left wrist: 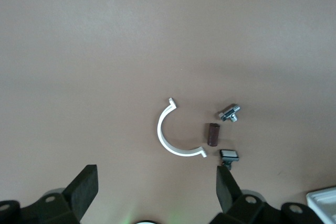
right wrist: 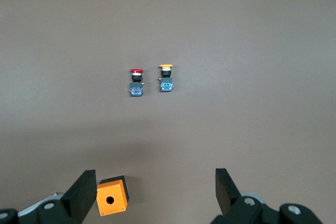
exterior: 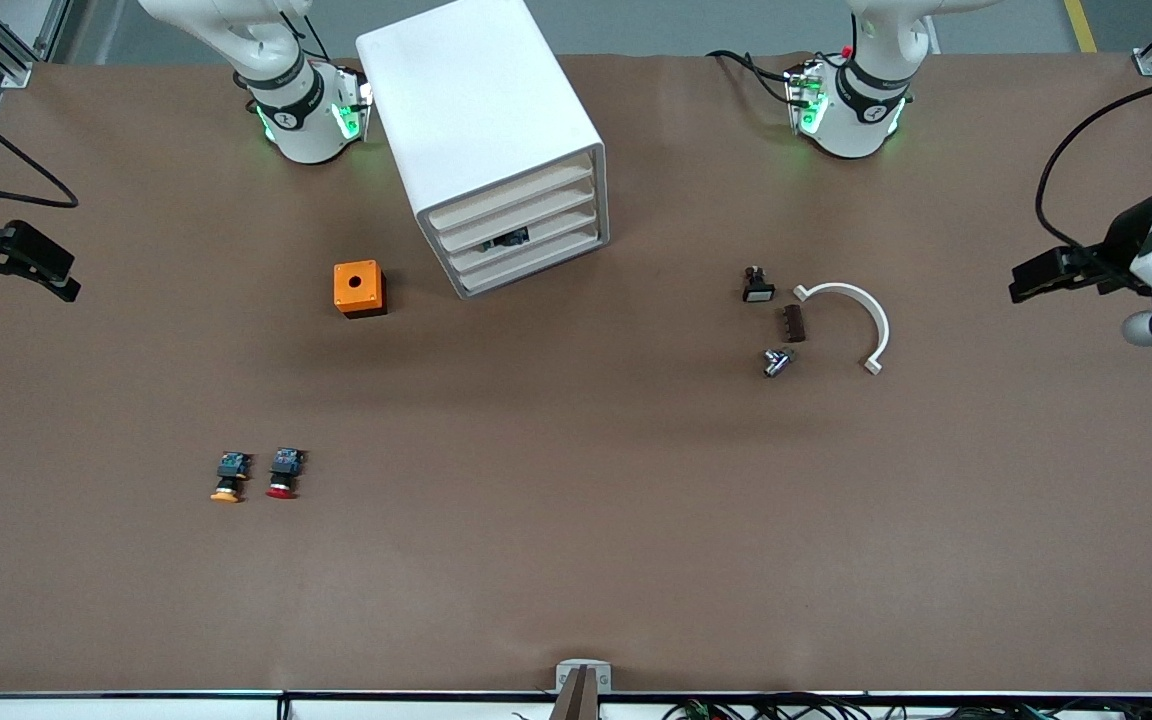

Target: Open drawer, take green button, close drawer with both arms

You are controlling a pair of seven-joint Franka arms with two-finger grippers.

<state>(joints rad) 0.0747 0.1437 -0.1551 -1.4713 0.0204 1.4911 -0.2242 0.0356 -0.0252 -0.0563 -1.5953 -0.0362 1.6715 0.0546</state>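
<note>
Front cam sat high, faced the robot bases, looked steeply down on the whole table (exterior: 576, 560). Both wrist cams hung well above the tabletop, facing down past own fingers. Left wrist cam shared w/ front the white curved clip (left wrist: 170, 136) (exterior: 861, 315). Right wrist cam shared the orange box (right wrist: 111, 196) (exterior: 359, 288) and red-capped button (right wrist: 136, 81) (exterior: 284, 474).

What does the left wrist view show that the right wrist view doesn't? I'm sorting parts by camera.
Only the left wrist view: a white curved plastic clip, a brown ribbed cylinder, a small silver metal fitting and a small black-and-white switch.
Only the right wrist view: a red-capped push button, an orange-capped push button and an orange box with a round hole.
Both: brown table covering and each arm's own open tool.
</note>
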